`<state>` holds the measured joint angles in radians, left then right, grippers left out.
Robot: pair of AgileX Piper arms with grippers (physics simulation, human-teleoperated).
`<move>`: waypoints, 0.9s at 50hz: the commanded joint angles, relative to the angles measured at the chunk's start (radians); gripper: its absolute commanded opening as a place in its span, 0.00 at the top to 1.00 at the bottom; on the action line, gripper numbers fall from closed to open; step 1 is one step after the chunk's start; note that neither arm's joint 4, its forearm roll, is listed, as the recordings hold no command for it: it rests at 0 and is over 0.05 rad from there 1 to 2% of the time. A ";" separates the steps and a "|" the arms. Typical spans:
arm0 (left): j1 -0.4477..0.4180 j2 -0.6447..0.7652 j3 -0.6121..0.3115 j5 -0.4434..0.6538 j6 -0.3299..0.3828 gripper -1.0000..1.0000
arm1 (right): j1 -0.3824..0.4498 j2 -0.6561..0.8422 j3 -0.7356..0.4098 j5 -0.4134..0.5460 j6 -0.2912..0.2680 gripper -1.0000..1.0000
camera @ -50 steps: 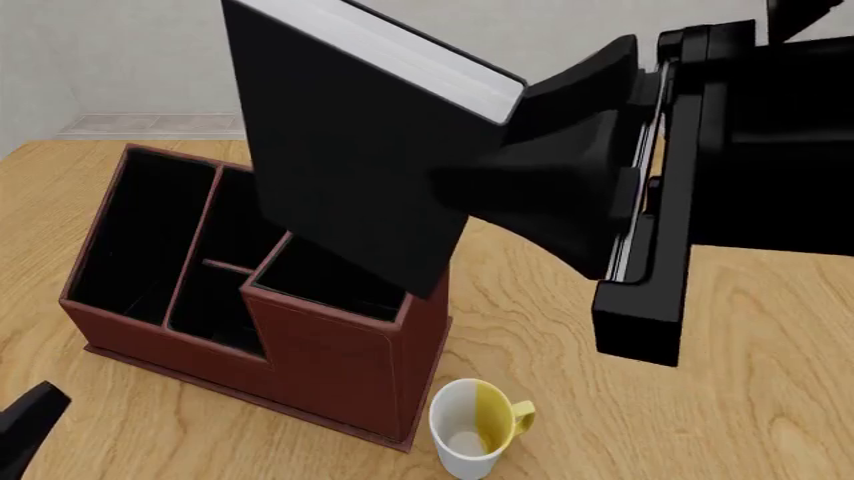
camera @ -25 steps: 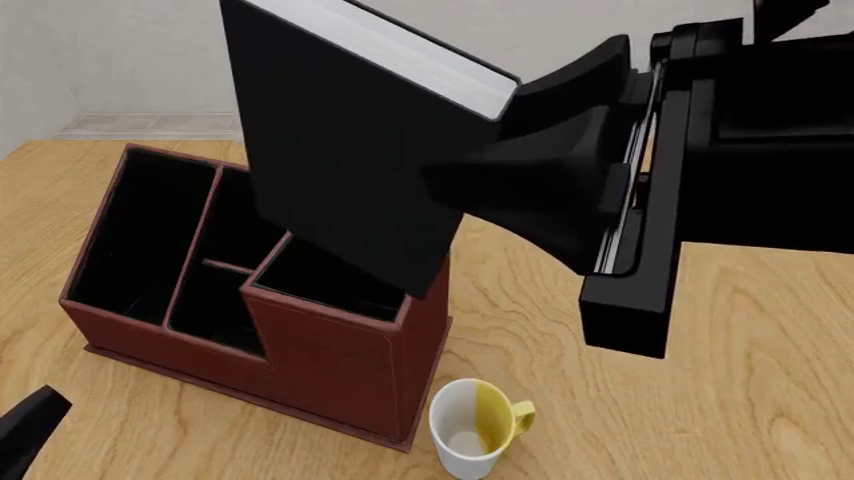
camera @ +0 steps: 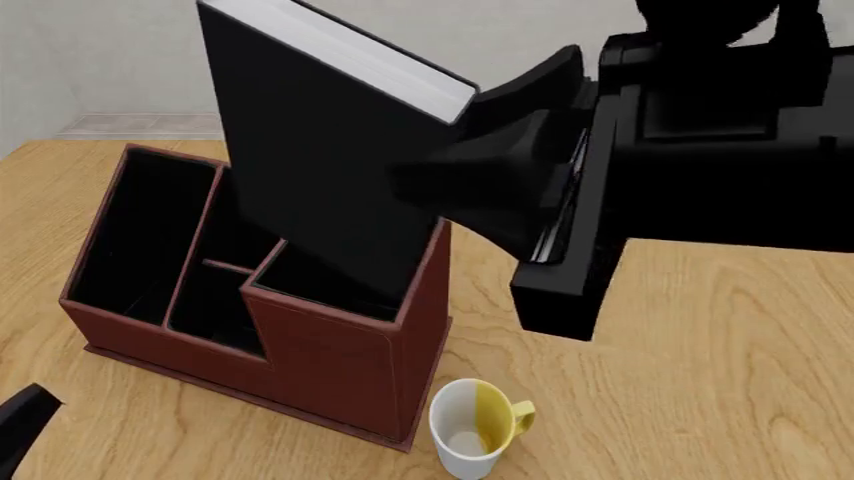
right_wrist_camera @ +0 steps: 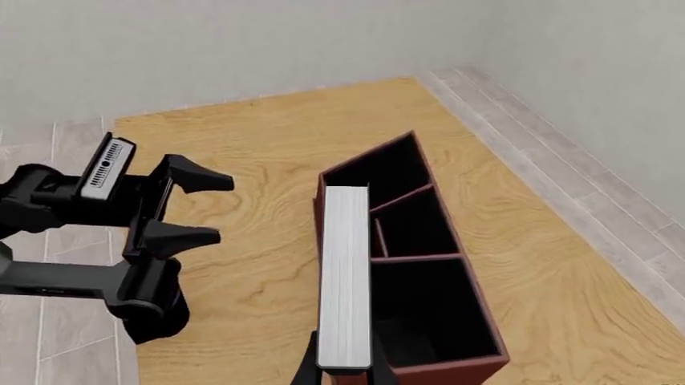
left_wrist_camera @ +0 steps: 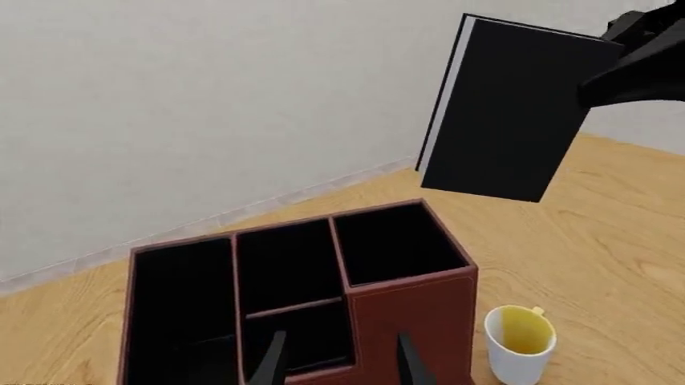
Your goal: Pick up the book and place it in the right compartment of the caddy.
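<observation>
The black book (camera: 320, 160) with white page edges hangs tilted in the air, and my right gripper (camera: 447, 165) is shut on its spine side. Its lower corner hovers over the right compartment (camera: 327, 275) of the reddish-brown caddy (camera: 334, 365). In the left wrist view the book (left_wrist_camera: 503, 112) is clear above the caddy (left_wrist_camera: 412, 313) and its right compartment (left_wrist_camera: 391, 241). The right wrist view looks down the book's pages (right_wrist_camera: 345, 273) to the right compartment (right_wrist_camera: 428, 317). My left gripper (left_wrist_camera: 340, 365) stands open, low on the caddy's near side and holding nothing.
A white mug (camera: 474, 425) with a yellow inside stands on the wooden table (camera: 721, 400), close to the caddy's near right corner. The caddy's long narrow section (camera: 140, 240) lies on the left. A wall (left_wrist_camera: 214, 104) runs behind the table.
My right gripper has carried the book left and slightly down, so its lower corner now overlaps the right compartment's rim. The left arm has sunk a little lower at the front view's edge.
</observation>
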<state>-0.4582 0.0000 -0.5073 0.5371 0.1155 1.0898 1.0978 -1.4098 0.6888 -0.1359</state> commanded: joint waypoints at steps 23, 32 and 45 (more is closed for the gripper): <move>0.059 0.000 -0.011 -0.007 -0.034 0.00 | -0.091 0.052 0.025 -0.038 0.040 1.00; 0.063 0.000 -0.008 -0.011 -0.036 0.00 | -0.115 0.055 0.025 -0.037 0.046 1.00; 0.063 0.000 0.007 -0.024 -0.038 0.00 | -0.140 0.070 0.042 -0.049 0.061 1.00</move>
<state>-0.4179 0.0000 -0.5138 0.5354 0.0904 0.9645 1.1714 -1.3680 0.6321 -0.0779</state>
